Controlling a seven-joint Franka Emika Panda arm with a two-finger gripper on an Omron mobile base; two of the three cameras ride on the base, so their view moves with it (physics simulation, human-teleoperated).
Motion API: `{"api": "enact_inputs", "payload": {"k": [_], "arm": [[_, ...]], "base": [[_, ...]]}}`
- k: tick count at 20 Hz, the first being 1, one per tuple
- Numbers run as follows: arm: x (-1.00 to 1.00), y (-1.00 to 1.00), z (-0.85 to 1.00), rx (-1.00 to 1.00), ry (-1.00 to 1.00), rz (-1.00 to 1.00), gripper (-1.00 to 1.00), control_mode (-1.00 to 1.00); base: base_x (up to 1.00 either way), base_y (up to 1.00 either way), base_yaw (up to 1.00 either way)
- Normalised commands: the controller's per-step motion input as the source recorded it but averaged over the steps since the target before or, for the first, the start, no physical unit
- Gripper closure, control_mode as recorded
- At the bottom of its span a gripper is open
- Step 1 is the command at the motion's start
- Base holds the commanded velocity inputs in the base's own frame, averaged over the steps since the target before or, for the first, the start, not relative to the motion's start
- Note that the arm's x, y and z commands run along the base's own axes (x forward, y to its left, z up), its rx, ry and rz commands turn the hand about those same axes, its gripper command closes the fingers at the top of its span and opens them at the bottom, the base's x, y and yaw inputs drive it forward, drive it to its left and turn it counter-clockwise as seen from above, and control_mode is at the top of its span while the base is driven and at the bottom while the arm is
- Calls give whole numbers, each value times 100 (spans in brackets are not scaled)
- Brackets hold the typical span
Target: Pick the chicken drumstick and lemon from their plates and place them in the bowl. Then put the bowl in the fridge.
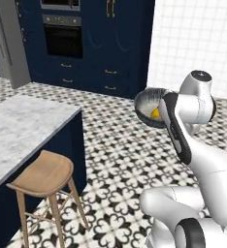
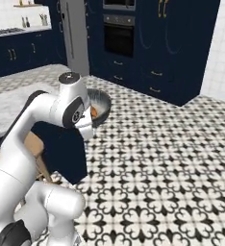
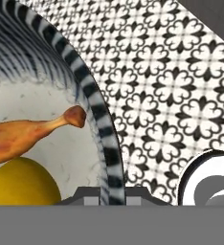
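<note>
The dark grey ribbed bowl (image 1: 147, 102) (image 2: 103, 103) (image 3: 92, 95) hangs in the air over the patterned floor. My gripper (image 3: 112, 194) is shut on its rim, one finger inside and one outside. In the bowl lie the orange-brown chicken drumstick (image 3: 23, 136) (image 2: 93, 111) and the yellow lemon (image 3: 20, 184) (image 1: 155, 114), touching each other. In the base views my hand and forearm cover the near side of the bowl. The grey steel fridge (image 1: 8, 43) (image 2: 75, 33) stands at the far left, well away from the bowl. The plates are out of view.
A marble-topped island (image 1: 23, 128) (image 2: 8, 108) with navy sides is on my left, with a wooden stool (image 1: 42, 177) at its near end. Navy cabinets with a built-in oven (image 1: 62, 36) (image 2: 119, 36) line the far wall. Open tiled floor (image 2: 172, 158) lies ahead.
</note>
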Motion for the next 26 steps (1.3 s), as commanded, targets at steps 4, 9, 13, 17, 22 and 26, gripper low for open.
{"api": "enact_inputs", "payload": {"k": [4, 9, 13, 17, 22, 26], "arm": [[0, 0, 0, 0, 0, 0, 100, 100], [0, 0, 0, 0, 0, 0, 100, 100], [0, 0, 0, 0, 0, 0, 100, 100], [0, 0, 0, 0, 0, 0, 100, 100], [0, 0, 0, 0, 0, 0, 100, 100], [0, 0, 0, 0, 0, 0, 100, 100]], "base": [[100, -8, -22], [100, -22, -28], [100, -54, -25], [100, -17, -12], [100, -53, 17], [100, -64, 31]]}}
